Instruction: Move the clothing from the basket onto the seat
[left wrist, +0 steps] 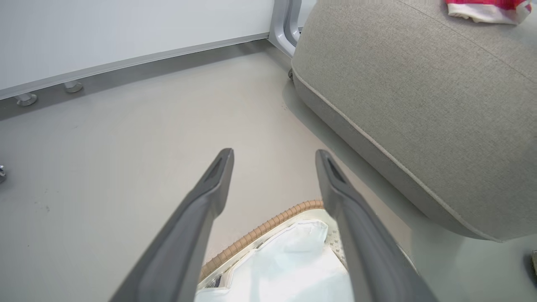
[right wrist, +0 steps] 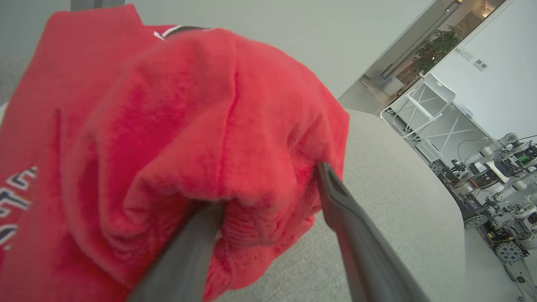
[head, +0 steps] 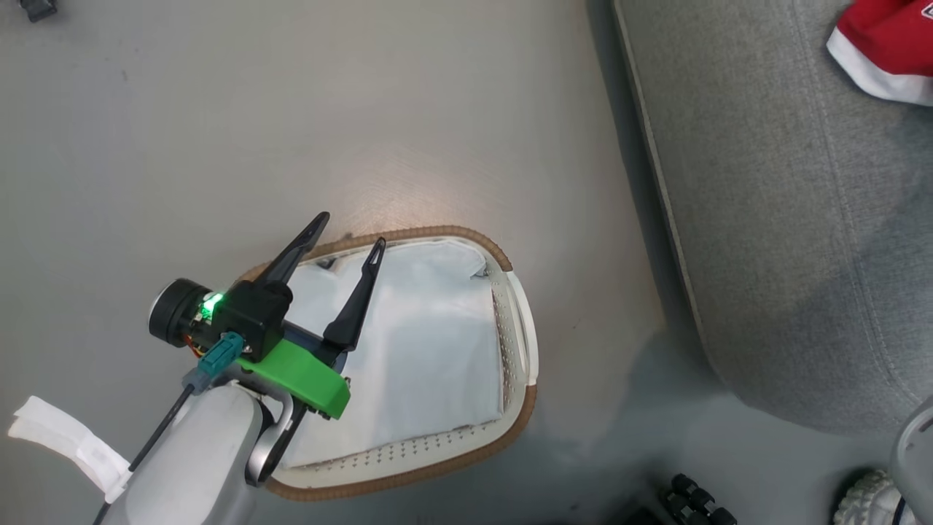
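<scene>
The clothing, a bright red jersey with white trim, lies on the grey seat at the top right. In the right wrist view the red clothing is bunched on the seat. My right gripper is open, its fingers spread with a fold of cloth between them and over the left fingertip. The basket stands on the floor holding a white liner cloth. My left gripper hovers open over the basket's far left rim, nothing in it. The left wrist view shows the left gripper, basket rim, seat and clothing.
Bare grey floor surrounds the basket. Black rollers and a white knobbly wheel sit at the lower right. A wall base with metal feet runs behind. A white chair and other robots stand beyond the seat.
</scene>
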You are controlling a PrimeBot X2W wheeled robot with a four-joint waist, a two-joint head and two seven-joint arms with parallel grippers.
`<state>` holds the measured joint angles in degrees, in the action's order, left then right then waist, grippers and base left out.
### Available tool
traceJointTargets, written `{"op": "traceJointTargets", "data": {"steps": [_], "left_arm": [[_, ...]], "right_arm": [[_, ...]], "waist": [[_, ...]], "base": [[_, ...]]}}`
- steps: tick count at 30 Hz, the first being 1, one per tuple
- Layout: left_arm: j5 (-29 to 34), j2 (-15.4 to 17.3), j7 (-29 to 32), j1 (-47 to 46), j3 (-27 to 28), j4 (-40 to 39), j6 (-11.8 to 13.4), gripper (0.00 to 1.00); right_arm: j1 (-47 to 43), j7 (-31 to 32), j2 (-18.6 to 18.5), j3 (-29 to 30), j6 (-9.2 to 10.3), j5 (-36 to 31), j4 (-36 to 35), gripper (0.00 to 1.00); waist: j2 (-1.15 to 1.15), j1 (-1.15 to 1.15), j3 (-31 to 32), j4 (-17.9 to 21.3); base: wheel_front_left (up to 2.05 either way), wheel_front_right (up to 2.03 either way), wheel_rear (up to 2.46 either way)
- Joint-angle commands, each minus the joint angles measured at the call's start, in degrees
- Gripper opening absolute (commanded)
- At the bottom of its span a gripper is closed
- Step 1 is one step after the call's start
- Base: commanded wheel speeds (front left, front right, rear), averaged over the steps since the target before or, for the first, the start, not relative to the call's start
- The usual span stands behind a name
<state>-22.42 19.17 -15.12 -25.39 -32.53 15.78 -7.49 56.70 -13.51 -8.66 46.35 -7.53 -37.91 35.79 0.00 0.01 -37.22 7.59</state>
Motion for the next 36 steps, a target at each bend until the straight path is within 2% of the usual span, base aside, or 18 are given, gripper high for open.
{"op": "traceJointTargets", "data": {"steps": [1,7,13,21,26,33,36], "left_arm": [[-0.3,-0.2,0.0,0.3,0.3,0.5,0.0,1.0],[-0.8,-2.3,0.0,3.0,0.8,2.7,0.0,1.0],[-0.4,-4.5,0.0,6.0,2.6,5.2,0.0,1.0],[1.8,-7.4,0.0,10.4,9.7,8.2,0.0,1.0],[4.7,-8.2,0.0,12.4,14.5,9.2,0.0,1.0],[8.0,-9.3,0.0,14.2,21.6,11.3,0.0,1.0],[9.4,-10.3,0.0,14.7,25.5,11.1,0.9,1.0]], "right_arm": [[-1.3,-0.7,-0.8,-0.1,0.09,-0.2,1.2,1.0],[-4.7,-1.7,-2.0,-2.8,0.09,1.5,5.1,1.0],[-13.2,-1.7,0.1,-9.0,0.09,6.9,1.3,1.0],[-22.2,-1.7,3.7,-19.1,0.08,14.1,-3.2,1.0],[-25.7,-1.7,5.6,-25.2,0.08,20.7,-5.7,1.0],[-27.6,-1.7,5.6,-35.3,0.08,31.1,-3.7,1.0],[-28.5,-1.7,5.6,-38.2,0.08,35.1,-3.3,1.0]], "waist": [[0.0,-0.01,3.2,1.4],[0.0,-0.01,9.4,2.5],[0.0,-0.01,15.3,3.2],[0.0,-0.01,22.3,2.9],[0.0,-0.01,25.9,0.9],[0.0,-0.01,29.0,-3.1],[0.0,-0.01,29.8,-4.5]], "base": [[0.0,0.0,0.0],[0.0,0.0,0.0],[0.0,0.0,0.0],[0.0,0.0,0.0],[0.0,0.0,0.0],[0.0,0.0,0.0],[0.0,0.0,0.0]]}}
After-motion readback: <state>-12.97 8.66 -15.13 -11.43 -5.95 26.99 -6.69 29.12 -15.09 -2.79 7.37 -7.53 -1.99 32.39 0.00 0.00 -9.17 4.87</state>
